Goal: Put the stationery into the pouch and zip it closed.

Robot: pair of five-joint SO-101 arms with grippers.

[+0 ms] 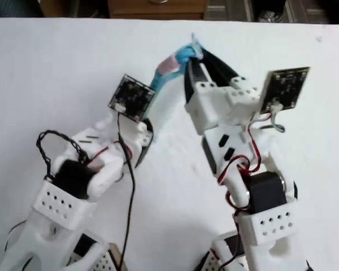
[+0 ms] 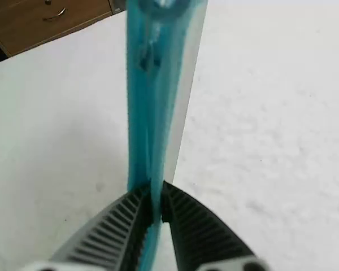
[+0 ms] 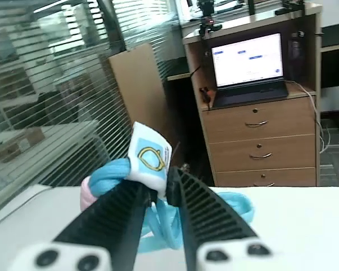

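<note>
High view: slim blue pouch [image 1: 170, 66], partly pink

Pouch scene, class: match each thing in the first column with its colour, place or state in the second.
Column one
1. pouch
2. left gripper
3. right gripper
4. laptop

Column two
A. open, on top of the wooden drawer unit
B. shut on the pouch end that has the white tag
C. blue, held by both arms
D. shut on a plain blue edge of the pouch

Pairs: 1-C, 2-D, 3-B, 4-A
</note>
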